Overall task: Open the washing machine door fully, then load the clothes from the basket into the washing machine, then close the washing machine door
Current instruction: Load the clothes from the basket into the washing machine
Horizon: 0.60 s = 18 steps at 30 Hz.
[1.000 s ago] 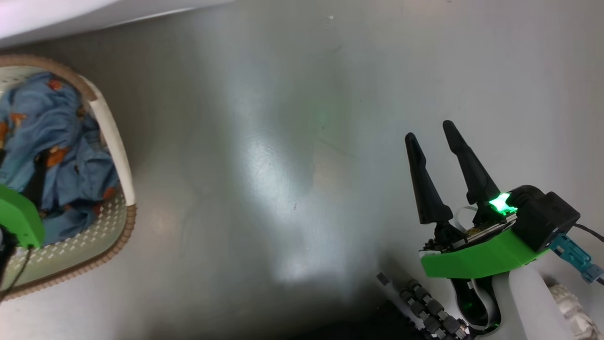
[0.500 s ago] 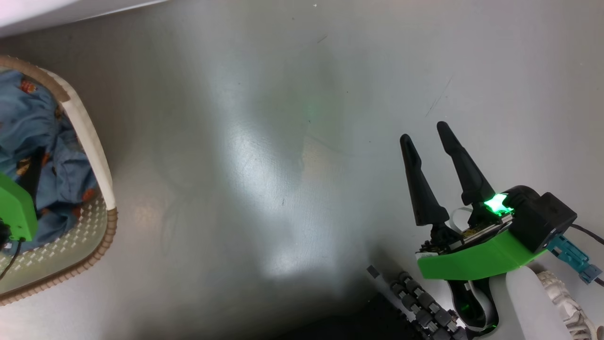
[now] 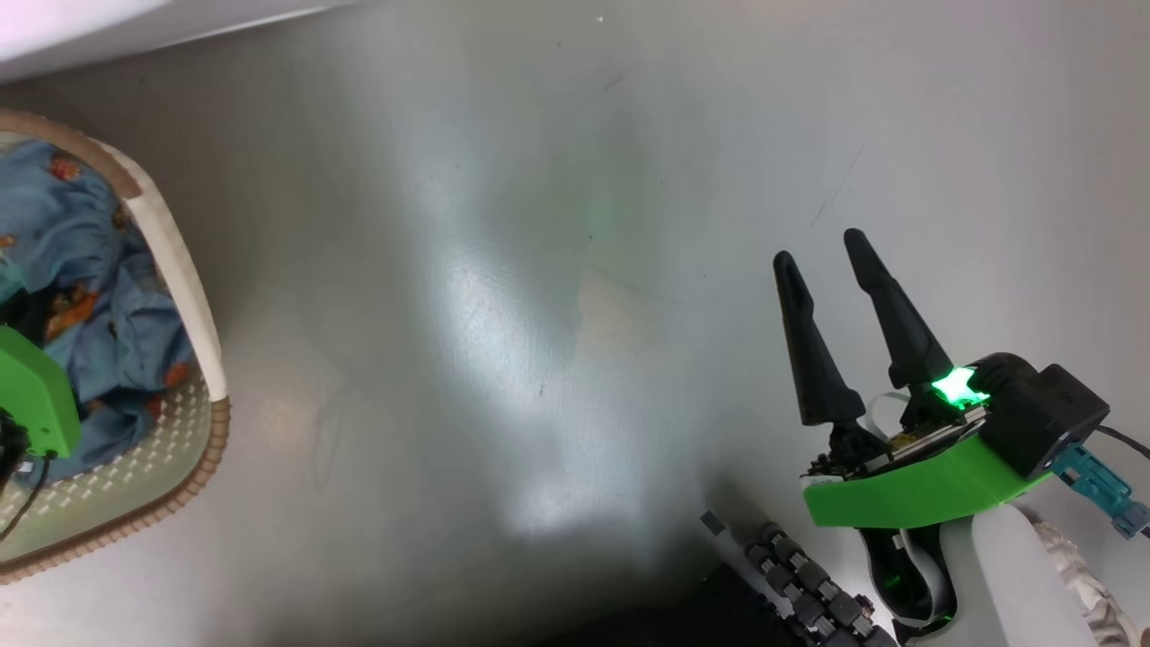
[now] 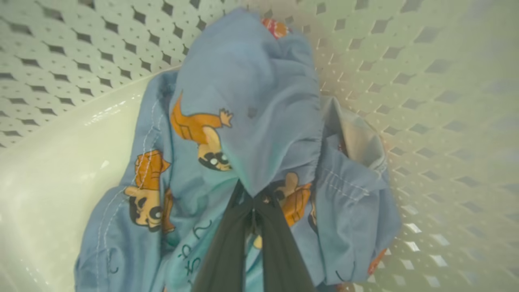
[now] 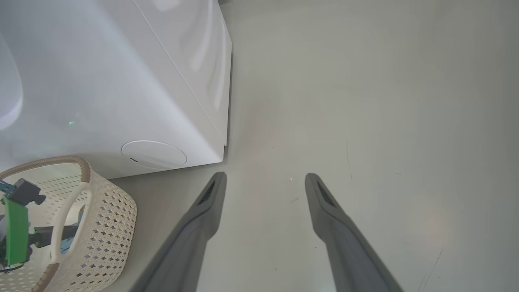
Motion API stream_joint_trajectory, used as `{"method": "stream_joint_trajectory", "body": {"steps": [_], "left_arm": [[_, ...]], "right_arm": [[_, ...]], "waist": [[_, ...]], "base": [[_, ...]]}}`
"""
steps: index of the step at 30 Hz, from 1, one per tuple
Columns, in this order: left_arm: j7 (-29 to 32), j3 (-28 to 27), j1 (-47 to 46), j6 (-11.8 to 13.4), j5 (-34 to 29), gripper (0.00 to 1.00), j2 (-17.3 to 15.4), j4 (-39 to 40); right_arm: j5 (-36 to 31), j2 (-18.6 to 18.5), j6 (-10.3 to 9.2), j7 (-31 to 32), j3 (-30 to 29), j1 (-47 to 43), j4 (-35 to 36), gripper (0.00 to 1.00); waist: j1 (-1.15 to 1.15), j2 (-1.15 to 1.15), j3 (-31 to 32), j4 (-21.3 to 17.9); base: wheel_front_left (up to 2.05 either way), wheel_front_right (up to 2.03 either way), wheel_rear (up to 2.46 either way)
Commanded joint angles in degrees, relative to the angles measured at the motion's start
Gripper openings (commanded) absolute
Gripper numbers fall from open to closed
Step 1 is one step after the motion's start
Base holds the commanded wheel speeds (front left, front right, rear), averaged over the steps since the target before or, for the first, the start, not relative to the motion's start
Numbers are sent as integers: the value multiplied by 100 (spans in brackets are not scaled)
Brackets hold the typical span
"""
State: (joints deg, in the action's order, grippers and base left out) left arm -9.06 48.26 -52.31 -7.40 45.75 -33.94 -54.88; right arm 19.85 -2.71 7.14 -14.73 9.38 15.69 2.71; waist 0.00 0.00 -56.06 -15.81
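Note:
The clothes, light blue fabric with orange cartoon animals, lie bunched inside the cream perforated basket. My left gripper is shut on a fold of the clothes, its dark fingers pressed together under the fabric. In the head view the basket sits at the far left with the clothes in it and my left wrist's green mount over them. My right gripper hangs open over bare floor. The washing machine stands behind the basket; the washing machine door is out of view.
The machine's round filter cap sits low on its white front, just above the basket rim. Grey floor stretches between the basket and my right arm. The machine's bottom edge crosses the head view's top left.
My left gripper has shut on the fabric in the basket. The head view has shifted slightly. The right gripper stays open in the same place.

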Motion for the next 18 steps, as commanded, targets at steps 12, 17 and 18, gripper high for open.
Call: {"method": "stream_joint_trajectory", "body": {"steps": [12,17,18], "left_arm": [[-564,-174,435,-9,412,0,116,-140],[-589,-407,619,-9,419,0,228,4],[-590,-517,684,-2,396,0,257,82]], "right_arm": [[-127,-17,35,-27,-133,-63,-20,100],[-202,-17,35,-27,-196,-80,-86,100],[-222,-17,35,-27,-212,-86,-100,100]], "waist": [[0,0,794,342],[0,0,1100,483],[0,0,1176,522]], "base": [[0,0,0],[0,0,0],[0,0,0]]}}
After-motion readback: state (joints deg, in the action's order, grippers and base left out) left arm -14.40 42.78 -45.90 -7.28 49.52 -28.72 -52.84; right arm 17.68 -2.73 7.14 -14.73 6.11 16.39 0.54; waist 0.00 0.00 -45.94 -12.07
